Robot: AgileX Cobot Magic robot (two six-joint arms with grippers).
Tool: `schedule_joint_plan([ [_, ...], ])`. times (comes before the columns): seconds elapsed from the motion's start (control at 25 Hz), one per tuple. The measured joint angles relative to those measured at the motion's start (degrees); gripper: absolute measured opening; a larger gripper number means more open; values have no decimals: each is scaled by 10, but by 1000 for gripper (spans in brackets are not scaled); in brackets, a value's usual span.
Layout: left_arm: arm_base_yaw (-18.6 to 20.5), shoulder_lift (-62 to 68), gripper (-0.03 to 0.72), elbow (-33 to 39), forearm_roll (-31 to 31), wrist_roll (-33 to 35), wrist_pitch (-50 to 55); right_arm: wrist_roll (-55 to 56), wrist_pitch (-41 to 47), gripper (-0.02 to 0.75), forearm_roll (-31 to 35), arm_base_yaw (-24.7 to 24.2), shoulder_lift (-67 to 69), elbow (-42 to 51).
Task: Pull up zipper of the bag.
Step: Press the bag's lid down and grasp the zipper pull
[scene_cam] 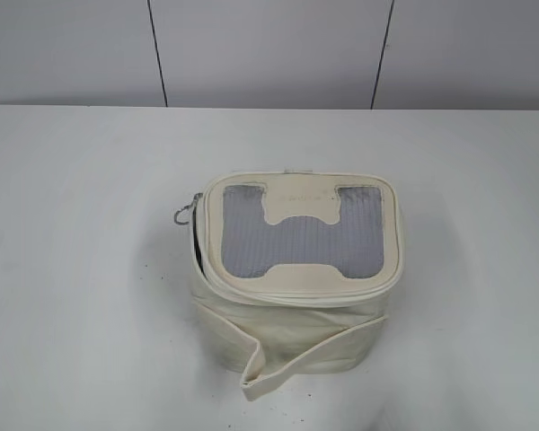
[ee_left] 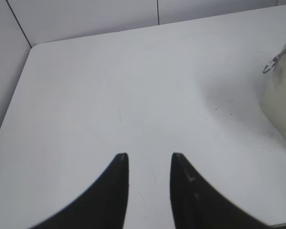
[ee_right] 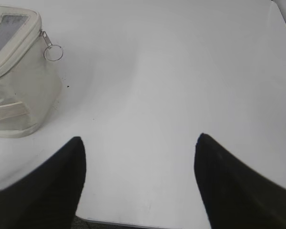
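The cream bag (scene_cam: 296, 310) stands mid-table with a grey mesh window (scene_cam: 296, 235) on its lid. The zipper (scene_cam: 198, 247) gapes dark along the lid's left side, and a silver ring pull (scene_cam: 181, 214) hangs at the back left corner. That pull also shows in the left wrist view (ee_left: 271, 64). A second ring pull (ee_right: 52, 51) hangs on the bag (ee_right: 19, 90) in the right wrist view. My left gripper (ee_left: 149, 156) is open and empty, left of the bag. My right gripper (ee_right: 139, 139) is wide open and empty, right of the bag. Neither gripper shows in the exterior view.
A loose cream strap (scene_cam: 256, 364) hangs off the bag's front. The white table (scene_cam: 72, 269) ends at a grey panelled wall (scene_cam: 269, 49) behind. The table's near edge (ee_right: 133, 223) lies just under my right gripper.
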Motion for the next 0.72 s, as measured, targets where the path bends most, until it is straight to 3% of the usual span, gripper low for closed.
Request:
schedule_joint_plan([
  [0.44,-27,16,239,0,-23,0,0,10,-3,553,13,0,11,-1],
  [0.72,-47,126,239,-10,-54,0,-17,14,-104,553,68,7,130,-12],
])
